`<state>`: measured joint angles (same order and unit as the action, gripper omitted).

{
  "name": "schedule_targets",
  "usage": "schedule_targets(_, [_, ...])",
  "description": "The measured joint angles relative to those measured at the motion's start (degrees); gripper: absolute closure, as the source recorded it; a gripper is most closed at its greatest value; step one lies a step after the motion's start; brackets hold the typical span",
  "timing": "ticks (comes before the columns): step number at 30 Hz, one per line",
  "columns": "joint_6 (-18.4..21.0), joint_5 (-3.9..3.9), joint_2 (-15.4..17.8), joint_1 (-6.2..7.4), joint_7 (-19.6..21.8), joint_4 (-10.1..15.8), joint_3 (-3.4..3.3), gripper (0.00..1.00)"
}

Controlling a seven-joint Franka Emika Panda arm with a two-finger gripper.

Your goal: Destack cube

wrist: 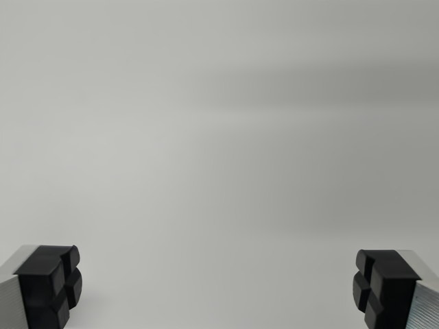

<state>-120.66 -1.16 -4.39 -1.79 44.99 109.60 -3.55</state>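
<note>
0 cubes show in my wrist view, so I cannot tell where the stack sits. My tool hangs spread wide and empty, pads at 7 and 5 o'clock over bare grey worktop. I judge destacking not started.

You see a plain pale grey worktop with a soft darker band across it, and the claw shows black pads on ribbed silver fingers.
</note>
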Motion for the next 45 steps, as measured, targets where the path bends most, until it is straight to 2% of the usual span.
schedule_targets(23, [-0.12,0.00,0.12,0.19,0.54,0.52,0.03,0.00])
schedule_targets(34, [-1.11,0.02,0.92,0.70,2.25,2.50,0.24,0.00])
schedule_targets(45, [-2.55,0.41,2.15,1.49,5.12,5.47,0.64,0.00])
